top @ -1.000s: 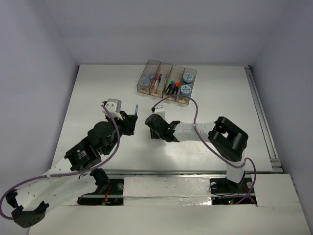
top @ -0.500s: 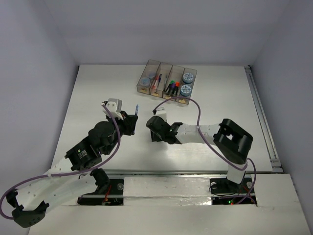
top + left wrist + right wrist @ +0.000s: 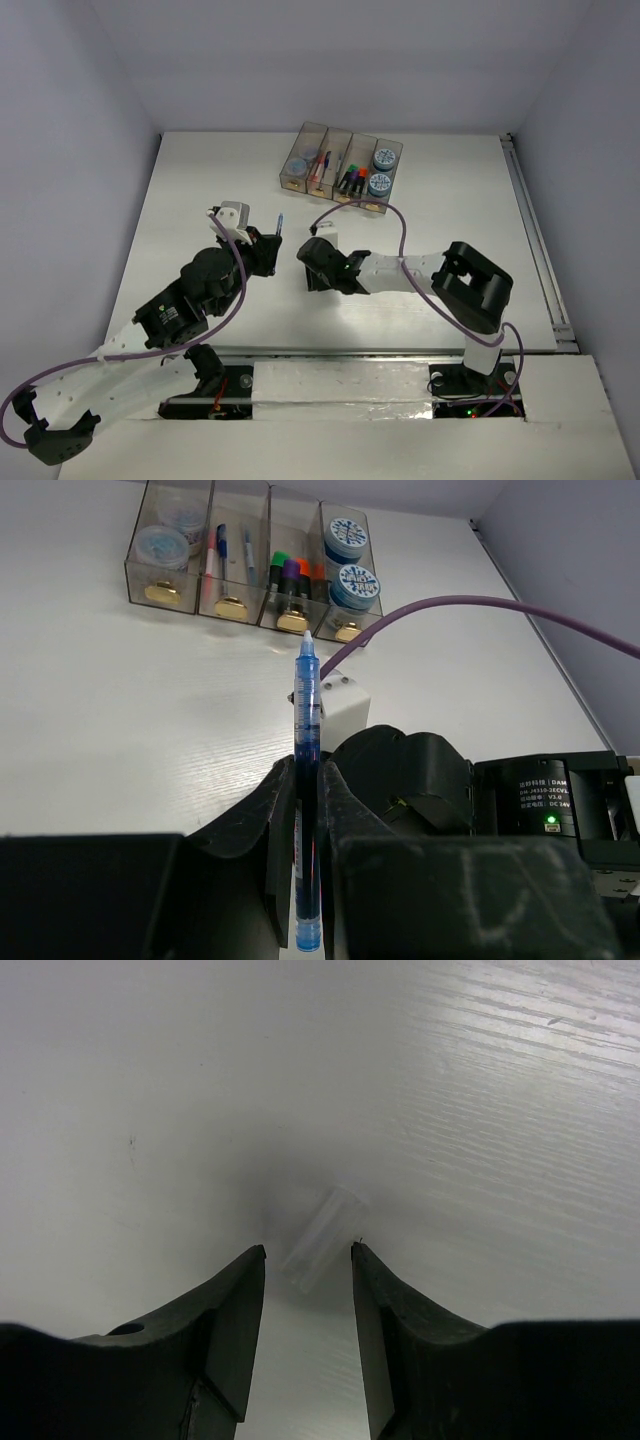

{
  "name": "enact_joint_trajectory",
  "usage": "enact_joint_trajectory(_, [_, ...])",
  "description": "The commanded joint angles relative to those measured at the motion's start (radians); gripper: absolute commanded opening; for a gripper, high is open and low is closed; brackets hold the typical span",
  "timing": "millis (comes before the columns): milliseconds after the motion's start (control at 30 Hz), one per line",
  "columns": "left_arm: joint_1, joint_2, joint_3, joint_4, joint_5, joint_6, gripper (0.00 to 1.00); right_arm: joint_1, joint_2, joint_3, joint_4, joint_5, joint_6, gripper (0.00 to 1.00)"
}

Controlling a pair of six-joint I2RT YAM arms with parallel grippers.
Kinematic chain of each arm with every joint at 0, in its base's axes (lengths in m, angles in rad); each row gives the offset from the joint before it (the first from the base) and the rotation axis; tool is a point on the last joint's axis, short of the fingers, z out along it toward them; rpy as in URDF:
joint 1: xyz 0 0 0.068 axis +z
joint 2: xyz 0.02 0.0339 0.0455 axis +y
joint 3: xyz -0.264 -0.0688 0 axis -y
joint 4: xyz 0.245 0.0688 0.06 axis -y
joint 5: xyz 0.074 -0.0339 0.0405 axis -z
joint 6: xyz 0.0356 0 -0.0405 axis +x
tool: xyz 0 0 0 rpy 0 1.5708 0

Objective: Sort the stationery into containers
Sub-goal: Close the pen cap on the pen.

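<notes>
Left gripper (image 3: 305, 780): pressed together on the blue pen (image 3: 307, 730). The pen runs along the fingers, and its tip sticks out forward past the fingertips.
Right gripper (image 3: 308, 1250): spread and low over the table (image 3: 150, 1080), with one finger on each side of the clear cap (image 3: 322, 1228). No contact shows.
Clear cap: lies flat, partly between the right fingertips and partly just ahead of them, slanted across the gap.
Bins (image 3: 338, 132): ahead of the left gripper and well apart from it. Three pens already lie in one of the bins.
Step in hand: judged to be picking up the cap with the right gripper.
Method: ease the right gripper slightly forward so the fingers cover more of the cap, then close slowly. Let the fingers straighten the slanted cap before you squeeze.
Caution: the cap looks light and smooth. A fast close may flick it out forward.
Left arm: hold the pen steady, and do not loosen the grip.
</notes>
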State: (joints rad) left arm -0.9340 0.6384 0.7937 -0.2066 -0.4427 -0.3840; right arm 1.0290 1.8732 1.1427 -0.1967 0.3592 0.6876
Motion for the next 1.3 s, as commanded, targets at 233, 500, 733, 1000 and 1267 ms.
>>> enact_joint_trajectory(233, [0.003,-0.016,0.001,0.039,-0.005,-0.010,0.00,0.008,0.070,0.072,0.022,0.043,-0.025,0.41])
enact_joint_trajectory(500, [0.003,-0.013,0.002,0.036,-0.010,-0.007,0.00,0.008,0.087,0.094,0.006,0.070,-0.039,0.40])
enact_joint_trajectory(733, [0.003,-0.016,-0.001,0.041,-0.011,-0.013,0.00,0.008,0.083,0.077,0.011,0.095,-0.039,0.09])
enact_joint_trajectory(1000, [0.003,-0.008,-0.036,0.098,0.021,-0.045,0.00,-0.015,-0.147,-0.038,0.169,0.205,-0.086,0.00])
enact_joint_trajectory(1267, [0.003,0.056,-0.129,0.288,0.128,-0.084,0.00,-0.090,-0.471,-0.193,0.465,0.164,-0.125,0.00])
